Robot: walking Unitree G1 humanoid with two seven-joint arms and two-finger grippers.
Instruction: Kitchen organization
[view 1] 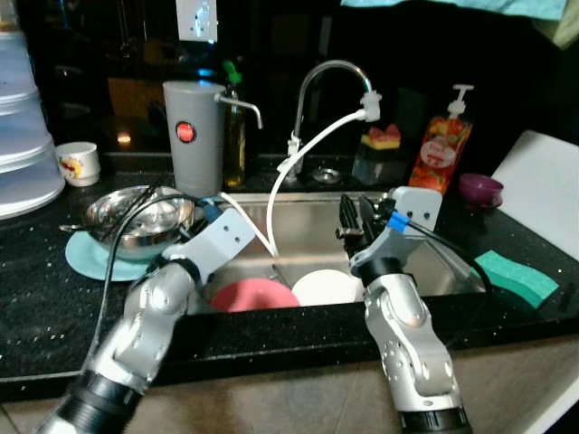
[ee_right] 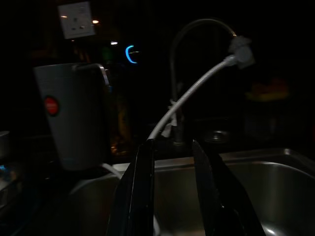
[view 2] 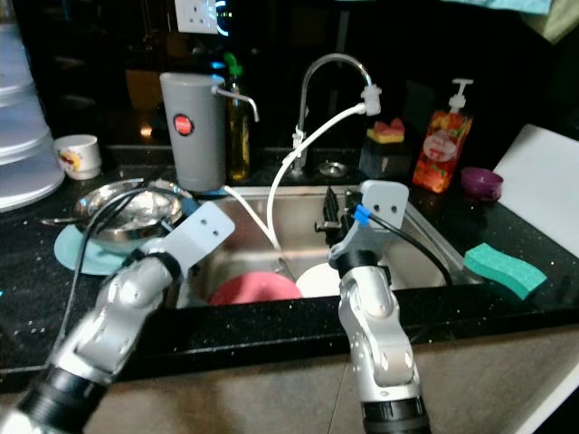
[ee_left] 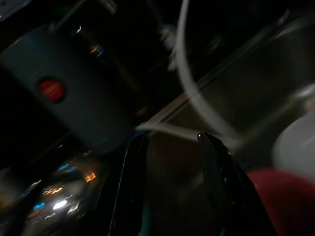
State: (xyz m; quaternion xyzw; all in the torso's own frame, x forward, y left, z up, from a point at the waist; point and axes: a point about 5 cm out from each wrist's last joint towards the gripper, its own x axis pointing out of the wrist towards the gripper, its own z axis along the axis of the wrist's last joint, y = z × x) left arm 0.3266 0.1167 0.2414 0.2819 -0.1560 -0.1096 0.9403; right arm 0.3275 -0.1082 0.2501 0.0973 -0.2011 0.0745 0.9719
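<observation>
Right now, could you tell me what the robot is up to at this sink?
The robot stands at the kitchen sink with both arms reaching over it. The left gripper and the right gripper are both open and hold nothing. In the basin lie a red plate and a white plate. A steel bowl sits on a teal plate on the left counter, and a green sponge lies on the right. Nothing has been grasped yet.
</observation>
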